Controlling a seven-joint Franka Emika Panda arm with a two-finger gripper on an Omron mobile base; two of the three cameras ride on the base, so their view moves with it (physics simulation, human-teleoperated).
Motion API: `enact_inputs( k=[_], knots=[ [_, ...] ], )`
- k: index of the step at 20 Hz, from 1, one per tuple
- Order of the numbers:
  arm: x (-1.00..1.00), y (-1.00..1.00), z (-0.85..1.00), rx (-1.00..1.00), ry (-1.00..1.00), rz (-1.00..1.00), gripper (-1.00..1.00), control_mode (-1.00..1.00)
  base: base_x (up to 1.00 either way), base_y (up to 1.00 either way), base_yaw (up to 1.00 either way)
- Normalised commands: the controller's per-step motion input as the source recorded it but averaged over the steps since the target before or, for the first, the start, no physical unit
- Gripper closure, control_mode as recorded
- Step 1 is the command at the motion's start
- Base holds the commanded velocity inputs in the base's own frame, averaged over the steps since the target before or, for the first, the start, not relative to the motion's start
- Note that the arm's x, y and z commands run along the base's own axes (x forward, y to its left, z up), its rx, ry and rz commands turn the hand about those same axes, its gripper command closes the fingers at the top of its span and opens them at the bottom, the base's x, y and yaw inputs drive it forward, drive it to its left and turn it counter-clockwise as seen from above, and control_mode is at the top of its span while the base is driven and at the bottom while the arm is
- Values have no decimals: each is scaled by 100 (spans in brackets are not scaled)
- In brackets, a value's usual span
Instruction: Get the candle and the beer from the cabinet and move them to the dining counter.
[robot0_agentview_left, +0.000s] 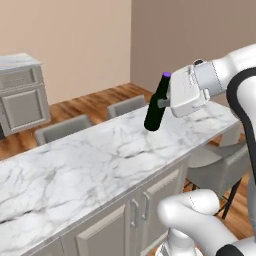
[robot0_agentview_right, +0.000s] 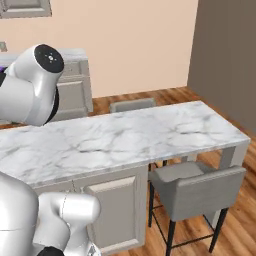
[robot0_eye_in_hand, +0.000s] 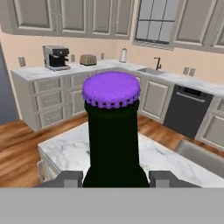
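The beer (robot0_agentview_left: 156, 107), a dark bottle with a purple cap, hangs slightly tilted over the right part of the dining counter (robot0_agentview_left: 75, 165), its base at or just above the marble. My gripper (robot0_agentview_left: 165, 103) is shut on its body from the right. In the hand view the purple cap (robot0_eye_in_hand: 111, 89) stands close in front of the camera, with the fingertips (robot0_eye_in_hand: 65, 178) on either side of the body and my gripper (robot0_eye_in_hand: 114, 179) shut around it. The dining counter (robot0_agentview_right: 125, 140) also spans the right base view. The candle and the cabinet are out of view.
Grey chairs (robot0_agentview_left: 62, 127) (robot0_agentview_left: 127, 105) stand along the counter's far side, and another chair (robot0_agentview_right: 195, 187) at its near right end. A light grey base cabinet (robot0_agentview_left: 20, 95) stands at the far left. Beyond the island are a kitchen worktop with a coffee machine (robot0_eye_in_hand: 56, 57) and a dishwasher (robot0_eye_in_hand: 188, 109).
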Motion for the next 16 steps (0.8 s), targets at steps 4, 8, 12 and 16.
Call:
enact_inputs(
  k=[4, 8, 12, 16],
  knots=[
    [0, 0, 0, 0, 0, 0, 100, 100, 36, -38, 28],
    [0, 0, 0, 0, 0, 0, 100, 100, 36, -32, 24],
    [0, 0, 0, 0, 0, 0, 100, 100, 37, -36, 21],
    [0, 0, 0, 0, 0, 0, 100, 100, 48, -32, 19]
  ],
)
